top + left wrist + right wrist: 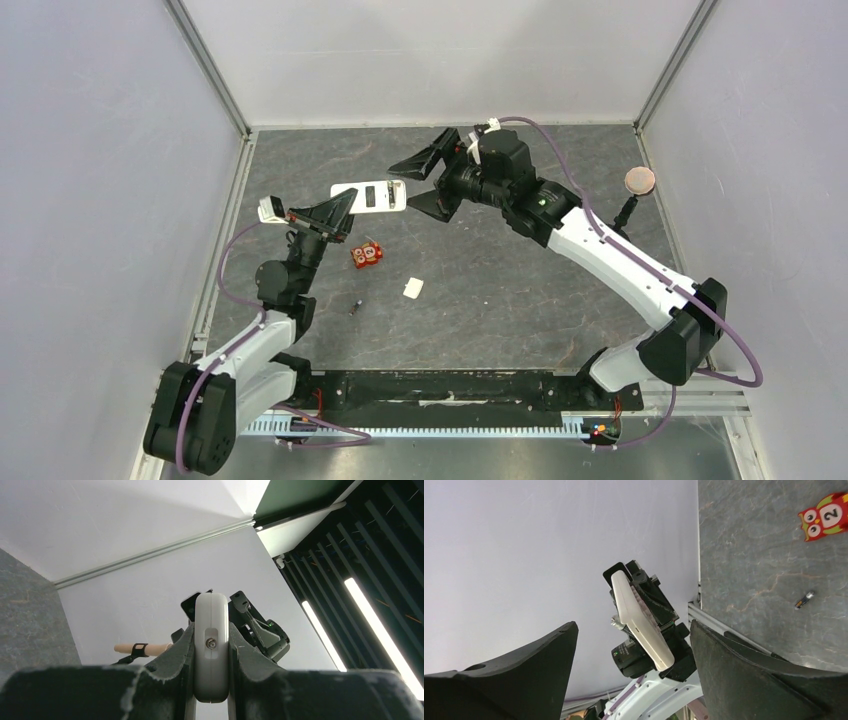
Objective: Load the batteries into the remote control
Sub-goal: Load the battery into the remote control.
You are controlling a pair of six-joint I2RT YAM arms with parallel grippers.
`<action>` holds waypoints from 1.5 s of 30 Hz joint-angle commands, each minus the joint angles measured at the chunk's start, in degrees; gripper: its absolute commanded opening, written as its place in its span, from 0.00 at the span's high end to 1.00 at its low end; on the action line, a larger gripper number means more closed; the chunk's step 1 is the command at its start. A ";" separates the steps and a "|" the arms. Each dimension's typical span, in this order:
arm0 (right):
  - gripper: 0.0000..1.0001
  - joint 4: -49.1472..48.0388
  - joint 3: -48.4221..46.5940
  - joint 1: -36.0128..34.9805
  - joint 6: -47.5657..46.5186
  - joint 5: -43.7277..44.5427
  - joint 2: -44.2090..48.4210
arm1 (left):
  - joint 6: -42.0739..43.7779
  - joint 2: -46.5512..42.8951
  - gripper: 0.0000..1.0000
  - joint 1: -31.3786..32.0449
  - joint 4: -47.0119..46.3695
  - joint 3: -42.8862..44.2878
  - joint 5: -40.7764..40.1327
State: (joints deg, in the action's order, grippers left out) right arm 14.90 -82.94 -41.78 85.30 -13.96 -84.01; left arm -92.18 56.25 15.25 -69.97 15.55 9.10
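Note:
My left gripper [345, 208] is shut on the left end of the white remote control [375, 196] and holds it above the table, its dark slot facing up. In the left wrist view the remote [211, 615] stands edge-on, clamped between my fingers [182, 652]. My right gripper [418, 182] is open, its jaws on either side of the remote's free right end without touching it. In the right wrist view the remote [640, 622] hangs between my spread fingers [549, 655]. A small red owl-printed pack [366, 255] lies on the table below the remote; it also shows in the right wrist view [826, 516].
A small loose white square cover [413, 288] and a tiny dark slim piece [356, 305] lie on the grey table [500, 320] near the middle. A round wooden disc on a black stand [639, 181] is at the back right. White walls enclose the table.

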 commanded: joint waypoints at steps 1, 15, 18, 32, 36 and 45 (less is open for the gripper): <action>0.16 -2.74 0.75 -0.29 3.18 -2.46 0.85 | 3.83 0.60 0.98 0.05 -4.97 0.97 -1.25; 0.27 -3.29 2.03 -1.73 6.01 -0.59 0.59 | 4.38 1.40 0.98 0.14 -6.26 1.59 -2.24; 0.29 -3.93 2.80 -1.79 6.67 -0.49 0.57 | 4.63 1.45 0.98 0.07 -6.91 1.50 -2.16; 0.23 -7.68 2.34 -1.72 8.41 -0.17 -0.63 | 7.43 2.51 0.98 0.22 -9.91 0.63 -0.31; 0.24 -7.90 2.25 -1.70 8.82 -0.74 -1.17 | 8.70 2.68 0.98 0.27 -10.26 0.71 0.21; 0.40 -9.18 3.06 -1.75 9.28 -1.43 -1.61 | 9.74 2.60 0.98 0.22 -10.89 0.34 -0.49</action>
State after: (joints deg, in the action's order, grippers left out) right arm 9.30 -79.53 -43.38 93.76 -14.74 -85.47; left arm -85.71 58.89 15.25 -75.75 15.57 8.71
